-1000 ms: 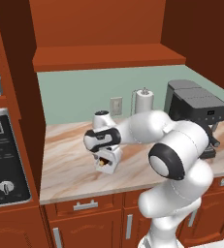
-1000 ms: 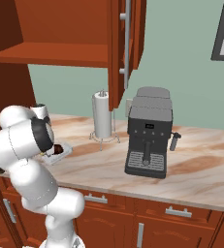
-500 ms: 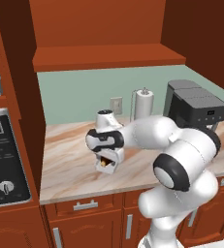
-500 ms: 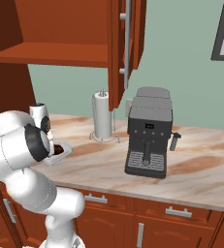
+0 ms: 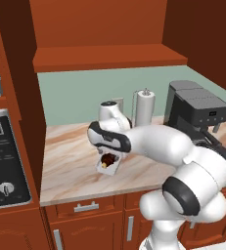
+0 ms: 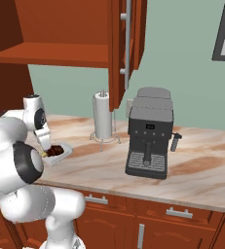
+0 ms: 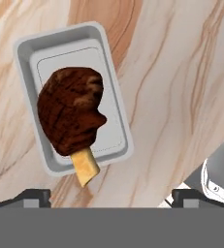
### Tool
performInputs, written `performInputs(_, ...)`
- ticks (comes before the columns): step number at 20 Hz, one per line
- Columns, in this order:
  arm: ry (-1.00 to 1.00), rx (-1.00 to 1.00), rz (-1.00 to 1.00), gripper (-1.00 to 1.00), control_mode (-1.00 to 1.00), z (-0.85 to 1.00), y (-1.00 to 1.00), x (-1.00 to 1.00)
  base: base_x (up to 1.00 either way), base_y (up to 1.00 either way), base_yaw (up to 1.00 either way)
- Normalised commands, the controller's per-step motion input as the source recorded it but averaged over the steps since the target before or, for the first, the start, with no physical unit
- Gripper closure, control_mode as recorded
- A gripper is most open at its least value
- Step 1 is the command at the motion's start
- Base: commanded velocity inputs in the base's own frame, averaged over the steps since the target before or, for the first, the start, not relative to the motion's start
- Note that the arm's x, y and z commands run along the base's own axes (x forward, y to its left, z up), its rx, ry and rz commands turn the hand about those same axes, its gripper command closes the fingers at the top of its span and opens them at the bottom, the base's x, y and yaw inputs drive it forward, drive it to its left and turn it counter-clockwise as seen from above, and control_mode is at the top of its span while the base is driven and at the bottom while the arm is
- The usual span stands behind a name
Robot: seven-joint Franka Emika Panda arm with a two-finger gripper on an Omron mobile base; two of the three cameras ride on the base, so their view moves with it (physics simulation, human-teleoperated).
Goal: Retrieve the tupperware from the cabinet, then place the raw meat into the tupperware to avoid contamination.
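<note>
I read the gripper [image 7: 111,196] as spread and empty: both fingertips [image 7: 33,195] stand wide apart at the bottom of the hand view, nothing between them. The raw meat [image 7: 71,116] lies in the tupperware [image 7: 114,97] on the marble counter [image 7: 181,72], ahead of the fingers and toward the left one. Its long axis runs toward me, bone end overhanging the near rim. Cabinet [image 6: 126,44] hangs open above. Meat looks placed; I judge only a straight lift-off remains.
</note>
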Motion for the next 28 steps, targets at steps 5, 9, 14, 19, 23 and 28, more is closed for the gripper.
performInputs(5, -0.11, 0.0, 0.06, -1.0, -1.0, 0.45, -0.04, -0.43, 0.0, 0.0, 0.0)
performInputs(9, -0.13, 0.0, 0.06, -1.0, -1.0, 0.49, -0.14, -0.54, 0.0, 0.0, 0.0)
performInputs(14, -0.14, 0.0, 0.06, -1.0, -1.0, 0.5, -0.17, -0.59, 0.0, 0.0, 0.0)
performInputs(19, -0.15, 0.0, 0.05, -1.0, -1.0, 0.44, -0.29, -0.66, 0.0, 0.0, 0.0)
performInputs(23, -0.15, 0.0, 0.04, -1.0, -1.0, 0.42, -0.33, -0.62, 0.0, 0.0, 0.0)
performInputs(28, -0.16, 0.0, 0.04, -1.0, -1.0, 0.45, -0.28, -0.6, 0.0, 0.0, 0.0)
